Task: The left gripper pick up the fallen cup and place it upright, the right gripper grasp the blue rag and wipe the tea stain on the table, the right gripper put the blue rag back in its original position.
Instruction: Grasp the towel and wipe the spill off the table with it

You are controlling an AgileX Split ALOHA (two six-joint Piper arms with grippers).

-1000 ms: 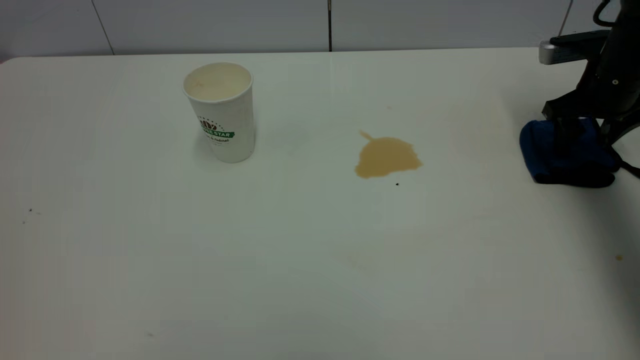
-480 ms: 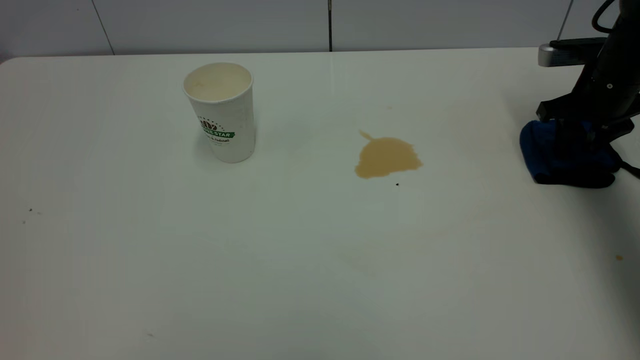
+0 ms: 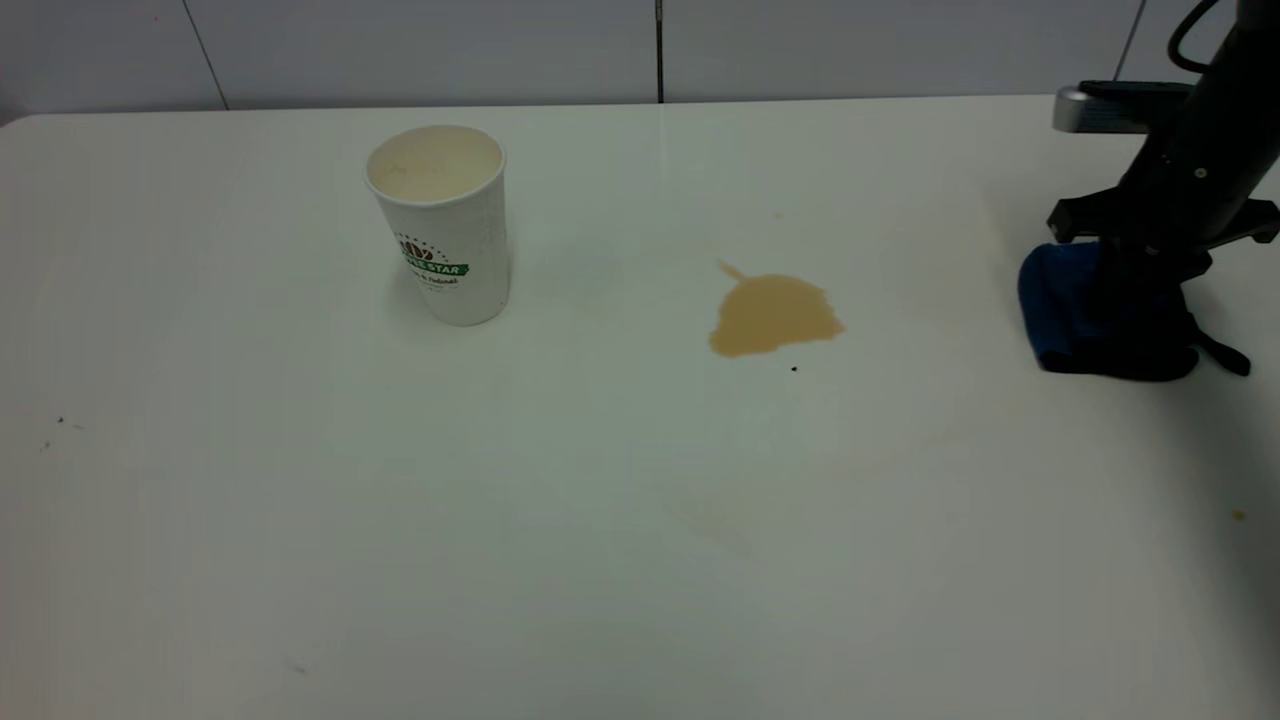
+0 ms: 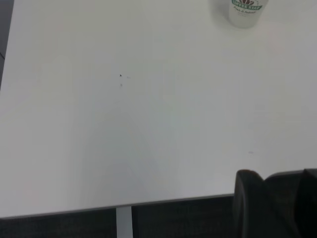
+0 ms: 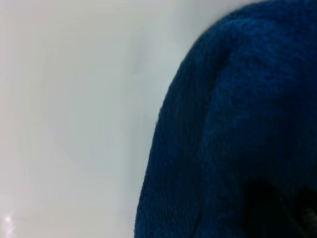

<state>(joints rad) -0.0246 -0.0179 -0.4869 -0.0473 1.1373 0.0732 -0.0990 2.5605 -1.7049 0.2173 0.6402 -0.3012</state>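
Right gripper (image 3: 1135, 290) is planted in the blue rag (image 3: 1060, 305), pinching it at the desk's (image 3: 620, 520) right edge. Cup (image 3: 445, 225) stands upright far left, job done there. Tea stain (image 3: 775, 315) sits unwiped between them, path clear. Left gripper (image 4: 275, 198) is parked off-desk; spread or pressed, cannot tell.

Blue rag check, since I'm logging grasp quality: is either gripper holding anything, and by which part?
The right gripper grips the blue rag by its top, right of the middle; the rag's bottom looks to rest on the table. No left gripper shows near the upright cup.
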